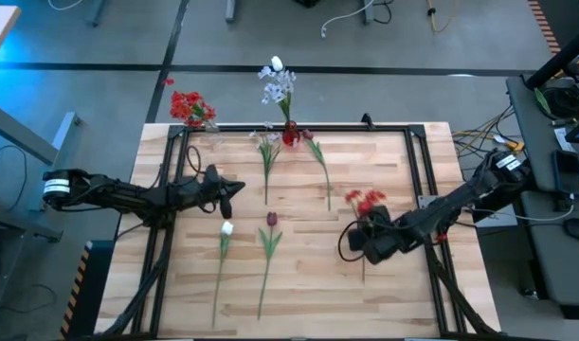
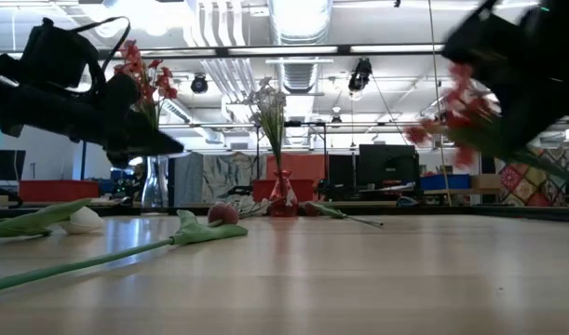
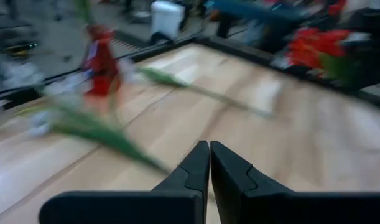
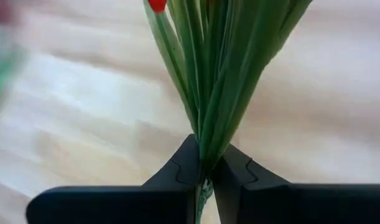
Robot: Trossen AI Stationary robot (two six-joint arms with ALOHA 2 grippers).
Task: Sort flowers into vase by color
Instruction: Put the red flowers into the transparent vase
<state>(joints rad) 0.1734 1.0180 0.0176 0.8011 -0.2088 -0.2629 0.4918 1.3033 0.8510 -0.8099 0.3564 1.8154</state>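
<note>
My right gripper point(image 1: 369, 231) is shut on a red cluster flower point(image 1: 366, 201) above the table's right half. In the low view that flower point(image 2: 450, 113) hangs in the air under the gripper. My left gripper point(image 1: 236, 187) hovers shut and empty over the table's left half. On the boards lie a white bud point(image 1: 226, 228), a dark red tulip point(image 1: 271, 220), a pale spray point(image 1: 267, 142) and one more stemmed flower point(image 1: 318, 157). A red vase point(image 1: 290, 134) at the far edge holds white and pale-blue sprays point(image 1: 278, 83). A clear vase point(image 2: 155, 181) at the far left holds red flowers point(image 1: 191, 107). My right gripper pinches the flower's bundle of green stem and leaves point(image 4: 209, 144) between its two fingers, below the red cluster. The fingers come from above, slanting down. The flower is lifted clear of the table and tilted, with its red head point(image 2: 450, 113) in the air.
A black frame point(image 1: 417, 161) runs around the wooden table top. Cables and equipment lie on the floor at the right. Bare boards point(image 1: 308, 294) show along the near edge between the lying flowers and the right arm.
</note>
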